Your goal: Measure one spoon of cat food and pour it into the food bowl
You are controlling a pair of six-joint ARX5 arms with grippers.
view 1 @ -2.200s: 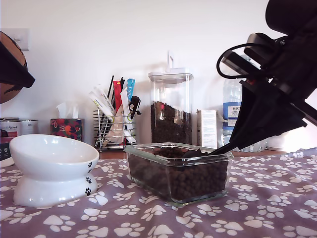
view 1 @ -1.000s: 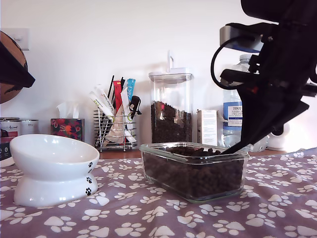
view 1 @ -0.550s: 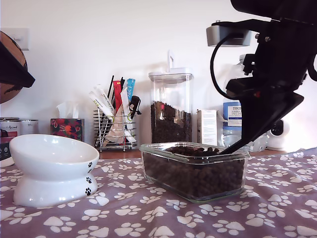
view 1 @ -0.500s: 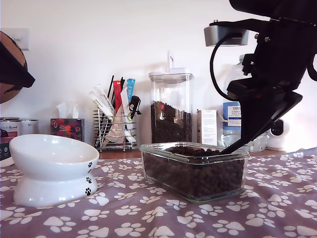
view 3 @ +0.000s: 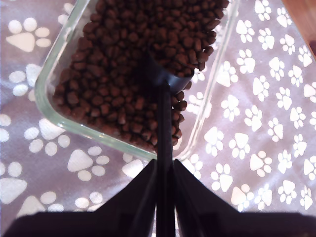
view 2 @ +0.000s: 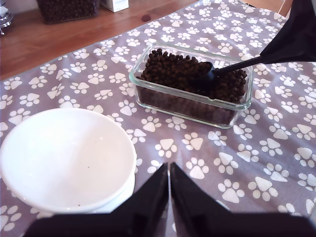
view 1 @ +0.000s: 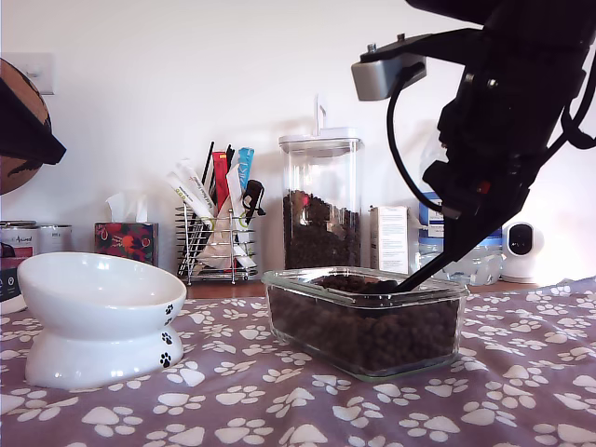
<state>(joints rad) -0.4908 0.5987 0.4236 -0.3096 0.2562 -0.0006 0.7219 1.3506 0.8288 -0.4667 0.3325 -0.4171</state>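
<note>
On the bench [view 1: 521, 410], covered by a purple paw-print cloth [view 1: 279, 410], the bowl [view 1: 98, 317] stands at the exterior view's left, white, its rim tilted, black paw prints on its side and foot. In the first wrist view the bowl [view 2: 64, 158] lies just beyond my first tool [view 2: 169, 190], whose fingers are pressed together with nothing between them; the inside of the bowl shows white and bare.

Near the middle of the exterior view sits a clear glass dish [view 1: 365, 321], well apart from the bowl and filled almost to the rim with kibble [view 1: 363, 331]. The spoon [view 1: 410, 277] slants down into it from the exterior view's right. In the second wrist view my second tool [view 3: 164, 197] pinches the thin black handle between its fingers, and the spoon [view 3: 165, 79] has its cup sunk in the kibble [view 3: 113, 84], with pellets heaped in and around it. The first wrist view shows the same spoon [view 2: 217, 71] with its cup low among the pellets near the middle of the dish [view 2: 192, 106].

Behind the dish, toward the wall, stands a tall clear jar [view 1: 321, 200] with a white lid, partly filled with dark pellets. To the exterior view's left of it is a wire rack [view 1: 214, 237] holding upright sticks, and further left a tissue box [view 1: 124, 240]. A small white box [view 1: 392, 240] and a water bottle [view 1: 430, 214] stand at the jar's other side.
</note>
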